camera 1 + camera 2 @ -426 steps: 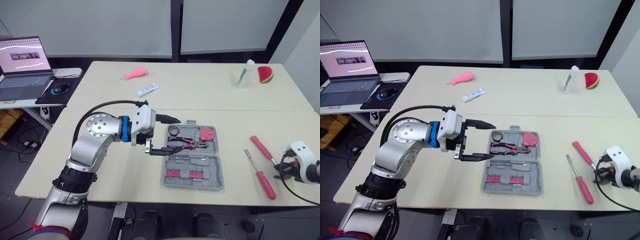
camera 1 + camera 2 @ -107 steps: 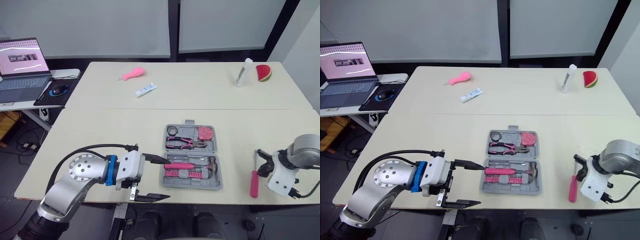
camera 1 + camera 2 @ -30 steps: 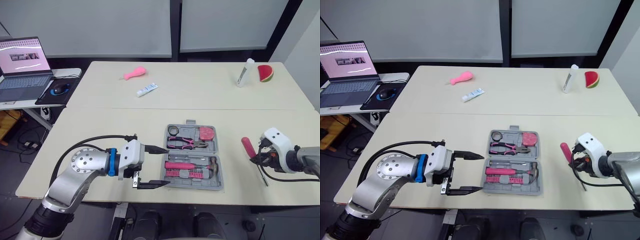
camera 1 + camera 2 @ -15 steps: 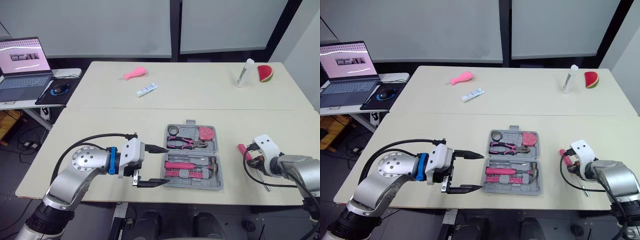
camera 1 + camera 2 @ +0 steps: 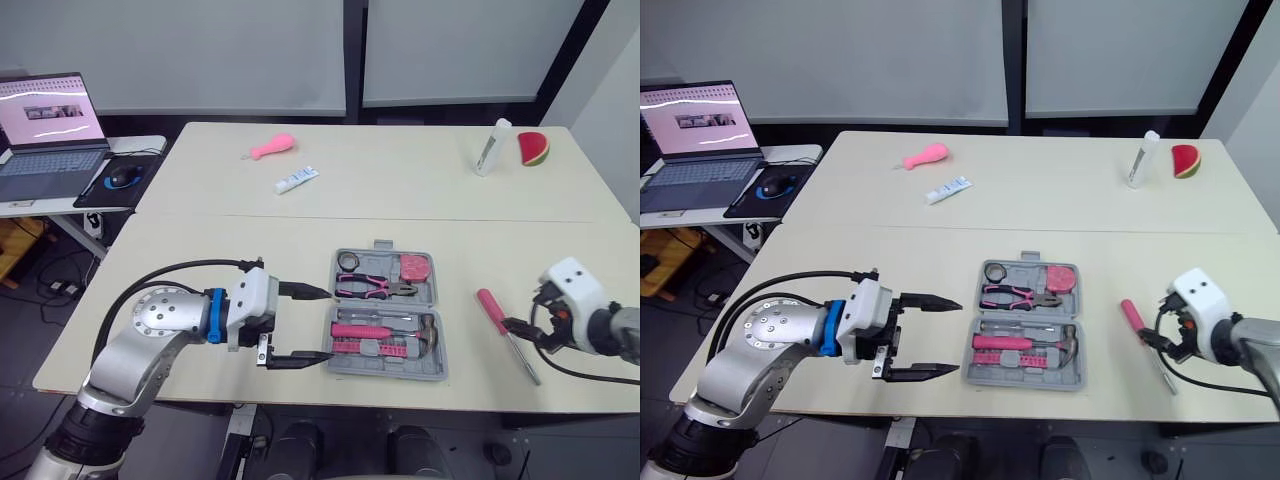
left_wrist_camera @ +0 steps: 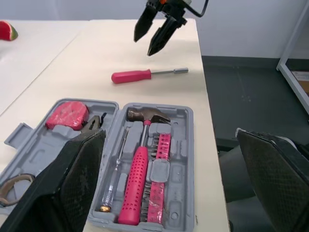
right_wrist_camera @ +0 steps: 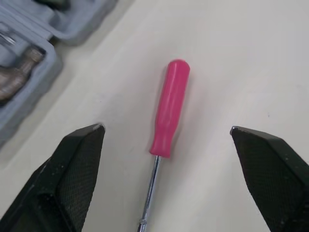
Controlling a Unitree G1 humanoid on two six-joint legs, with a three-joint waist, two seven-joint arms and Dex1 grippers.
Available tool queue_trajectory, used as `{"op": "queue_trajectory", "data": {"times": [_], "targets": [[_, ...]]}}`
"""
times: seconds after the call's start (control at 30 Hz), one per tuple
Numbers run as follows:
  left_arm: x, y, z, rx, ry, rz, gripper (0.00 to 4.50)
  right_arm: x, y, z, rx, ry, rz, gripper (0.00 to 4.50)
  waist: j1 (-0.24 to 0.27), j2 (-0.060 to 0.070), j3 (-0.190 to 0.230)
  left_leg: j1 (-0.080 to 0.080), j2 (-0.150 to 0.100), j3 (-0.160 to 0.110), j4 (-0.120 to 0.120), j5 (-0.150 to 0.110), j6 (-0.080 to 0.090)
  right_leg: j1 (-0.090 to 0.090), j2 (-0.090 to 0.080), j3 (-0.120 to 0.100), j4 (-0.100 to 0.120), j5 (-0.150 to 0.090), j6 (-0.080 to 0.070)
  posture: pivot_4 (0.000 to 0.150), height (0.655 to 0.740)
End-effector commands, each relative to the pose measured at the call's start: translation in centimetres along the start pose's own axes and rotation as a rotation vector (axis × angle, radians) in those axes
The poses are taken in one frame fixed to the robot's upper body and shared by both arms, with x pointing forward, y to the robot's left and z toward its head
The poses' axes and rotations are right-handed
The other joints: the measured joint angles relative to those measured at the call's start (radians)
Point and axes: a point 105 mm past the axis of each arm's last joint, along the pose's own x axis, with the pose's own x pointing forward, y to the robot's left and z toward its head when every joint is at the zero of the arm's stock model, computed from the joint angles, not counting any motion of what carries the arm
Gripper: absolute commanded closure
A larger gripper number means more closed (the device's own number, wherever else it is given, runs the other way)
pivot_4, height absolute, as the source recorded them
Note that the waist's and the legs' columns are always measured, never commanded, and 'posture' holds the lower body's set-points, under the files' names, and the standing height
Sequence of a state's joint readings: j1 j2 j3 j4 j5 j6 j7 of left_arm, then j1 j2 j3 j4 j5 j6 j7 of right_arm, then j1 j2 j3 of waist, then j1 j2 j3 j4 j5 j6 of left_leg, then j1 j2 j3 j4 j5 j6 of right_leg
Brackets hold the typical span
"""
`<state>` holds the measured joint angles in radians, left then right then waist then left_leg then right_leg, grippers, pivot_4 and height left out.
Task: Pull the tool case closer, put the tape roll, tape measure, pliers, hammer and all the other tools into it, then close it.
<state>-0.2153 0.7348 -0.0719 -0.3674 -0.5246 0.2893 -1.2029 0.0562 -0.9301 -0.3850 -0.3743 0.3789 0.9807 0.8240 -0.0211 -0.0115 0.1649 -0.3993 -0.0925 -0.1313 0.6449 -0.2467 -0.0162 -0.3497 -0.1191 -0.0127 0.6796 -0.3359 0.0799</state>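
one screwdriver out, case open

the right fingers (image 7: 72, 169) are spread wide and empty, poised over the screwdriver (image 7: 170, 106) with one finger on each side, neither touching it. the left fingers (image 6: 72, 174) are wide too and hold nothing. they hover beside the left side of the tool case (image 6: 176, 171), close to the near edge of the desk (image 5: 240, 240).

by the look of it, the task is mostly done. the case lies open by the middle of the desk's near edge, within reach. its far half holds the tape roll (image 5: 346, 261), the pliers (image 5: 372, 288) and the tape measure (image 5: 414, 267). the hammer (image 6: 137, 179) lies in its near half. what seems left is the screwdriver, then shutting the case.

the screwdriver lies flat on the desk, apart from the case's right side, toward the desk's right edge. its long axis runs mostly from far edge to near edge, at a slight slant. the pink handle is the far end, leaning toward the case, and the metal tip points at the near right corner.
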Motion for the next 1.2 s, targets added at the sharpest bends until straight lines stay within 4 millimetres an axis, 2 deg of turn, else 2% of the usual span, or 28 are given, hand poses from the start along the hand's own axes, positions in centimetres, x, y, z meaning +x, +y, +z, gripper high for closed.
{"op": "queue_trajectory", "data": {"times": [0.03, 0.17, 0.27, 0.43, 0.57, 0.7, 0.83, 0.93, 1.03, 1.17, 1.2], "targets": [[-0.7, 0.8, 1.7, 0.032, -0.056, 0.012, 0.00, -3.2, 0.2, 1.6, -0.057, -0.141, 0.046, 0.05, 0.000, 0.000, 0.000, 0.000, 0.000, 0.000, 0.000, 0.000, 0.000, 0.000, 0.000, 0.000, 0.000, 0.000, 0.000, 0.150, 0.7400], [-1.2, 1.3, 1.8, 0.036, -0.048, 0.000, 0.00, -5.7, 0.5, 0.5, -0.056, -0.187, 0.052, 0.05, 0.000, 0.000, 0.000, 0.000, 0.000, 0.000, 0.000, 0.000, 0.000, 0.001, 0.000, 0.000, -0.001, 0.000, 0.000, 0.150, 0.7400], [-1.2, 1.4, 1.5, 0.044, -0.044, -0.011, 0.00, -5.9, 1.0, -0.7, -0.073, -0.185, 0.036, 0.05, -0.005, 0.000, 0.000, 0.001, 0.000, 0.001, 0.000, 0.000, 0.000, 0.001, 0.000, 0.001, 0.000, 0.000, 0.000, 0.150, 0.7400], [-0.3, 1.6, 1.7, 0.062, -0.055, -0.026, 0.00, -3.6, 1.8, -2.0, -0.078, -0.182, 0.021, 0.05, -0.006, 0.000, 0.000, 0.002, 0.000, 0.001, 0.000, 0.000, 0.000, 0.001, 0.000, 0.001, 0.000, 0.000, 0.000, 0.150, 0.7400], [0.0, 1.5, 2.0, 0.072, -0.056, -0.033, 0.00, -0.5, 2.3, -3.0, -0.083, -0.156, 0.021, 0.05, -0.007, 0.000, 0.000, 0.001, 0.001, 0.000, 0.000, 0.000, 0.000, 0.001, 0.000, 0.001, 0.000, 0.000, 0.000, 0.150, 0.7400], [0.2, 1.5, 1.9, 0.082, -0.044, -0.028, 0.00, 2.5, 1.7, -3.9, -0.060, -0.094, -0.006, 0.05, -0.008, -0.001, 0.000, 0.001, 0.000, 0.000, 0.000, 0.000, 0.000, 0.001, 0.000, 0.001, 0.000, 0.000, 0.000, 0.150, 0.7400], [0.2, 1.6, 1.8, 0.092, -0.032, -0.018, 0.00, 4.5, 0.7, -4.0, -0.017, -0.072, -0.040, 0.05, -0.007, 0.000, 0.000, 0.001, 0.000, 0.000, 0.000, 0.000, -0.001, 0.000, 0.000, 0.001, 0.000, 0.000, 0.000, 0.150, 0.7400], [0.3, 1.6, 1.9, 0.093, -0.032, -0.016, 0.00, 5.4, 0.2, -4.3, 0.011, -0.055, -0.068, 0.05, -0.007, 0.000, 0.000, 0.001, 0.000, 0.000, 0.000, 0.001, -0.002, 0.000, 0.000, 0.001, 0.000, 0.000, 0.000, 0.150, 0.7400], [0.2, 1.6, 1.8, 0.094, -0.029, -0.014, 0.00, 6.3, 0.6, -5.0, 0.022, -0.026, -0.063, 0.05, -0.007, 0.000, 0.000, 0.001, 0.000, 0.000, 0.000, 0.001, -0.002, 0.000, 0.000, 0.001, 0.000, 0.000, 0.000, 0.150, 0.7400], [0.2, 1.5, 1.8, 0.095, -0.024, -0.013, 0.00, 6.5, 0.8, -5.6, 0.074, -0.017, -0.070, 0.05, -0.007, 0.000, 0.000, 0.001, 0.000, 0.000, 0.000, 0.001, -0.002, 0.000, 0.000, 0.001, 0.000, 0.000, 0.000, 0.150, 0.7400], [0.2, 1.5, 1.8, 0.095, -0.023, -0.013, 0.00, 6.6, 0.8, -5.6, 0.084, -0.022, -0.075, 0.43, -0.007, 0.000, 0.000, 0.001, 0.000, 0.000, 0.000, 0.001, -0.002, 0.000, 0.000, 0.001, 0.000, 0.000, 0.000, 0.150, 0.7400]]}}
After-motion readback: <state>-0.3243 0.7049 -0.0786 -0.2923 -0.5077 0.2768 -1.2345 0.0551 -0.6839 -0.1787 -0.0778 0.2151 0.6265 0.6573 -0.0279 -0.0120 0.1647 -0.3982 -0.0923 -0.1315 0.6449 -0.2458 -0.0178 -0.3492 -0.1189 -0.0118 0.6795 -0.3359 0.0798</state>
